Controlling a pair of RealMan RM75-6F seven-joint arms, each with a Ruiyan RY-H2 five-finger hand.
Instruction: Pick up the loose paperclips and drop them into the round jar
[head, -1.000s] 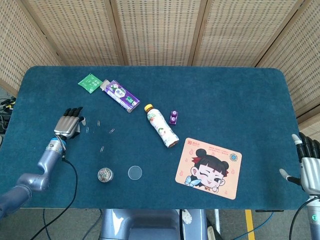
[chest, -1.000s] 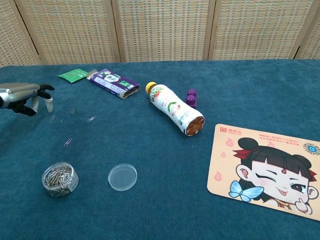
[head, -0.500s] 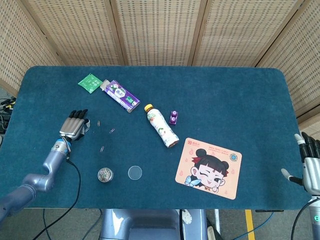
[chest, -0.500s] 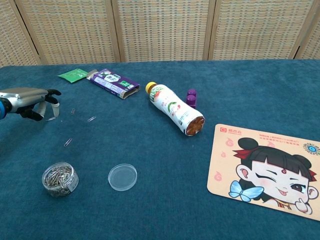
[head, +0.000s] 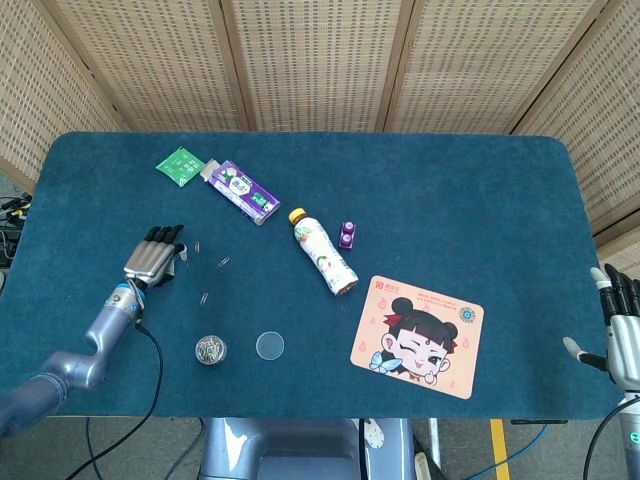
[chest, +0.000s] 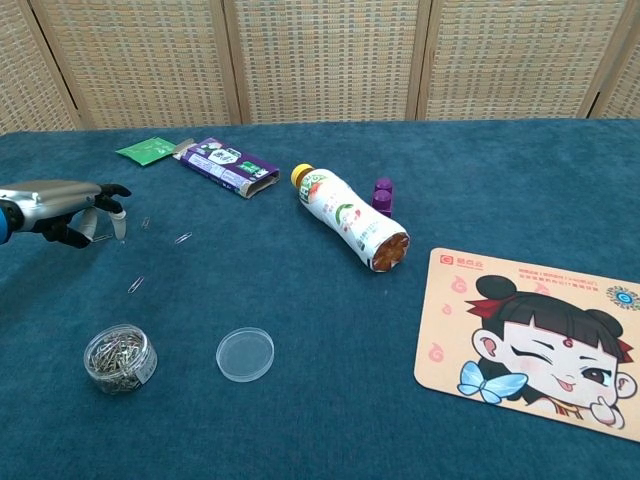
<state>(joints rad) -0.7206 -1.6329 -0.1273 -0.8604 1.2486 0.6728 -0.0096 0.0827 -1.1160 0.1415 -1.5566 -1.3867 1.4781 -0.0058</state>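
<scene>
— On the blue table (head: 480, 180), where is the free room?
— Most of the far side and the right corner are bare cloth. The middle is busier: a bottle (head: 324, 251) lies on its side, with a small purple block (head: 348, 235) just beside it. A cartoon mat (head: 417, 336) sits near the front edge on the right.

— What is at the left?
— A green packet (head: 180, 165) and a purple box (head: 240, 191) lie near the far edge. The left hand (head: 153, 260) hangs low over the cloth, fingers pointing down and a little apart. I cannot tell if it pinches anything.

— And the paperclips?
— Four loose paperclips show: one (chest: 146, 223) under the fingers, one just beside the fingertips, one (chest: 183, 238) a bit to the right, one (chest: 136, 284) nearer the front. They are thin, silver and tiny.

— The jar?
— The round jar (chest: 120, 357) stands near the front edge, full of shiny clips. Its clear lid (chest: 245, 353) lies flat beside it.

— The other hand?
— The right hand (head: 622, 335) is off the table's right edge, fingers up and spread, holding nothing.
</scene>
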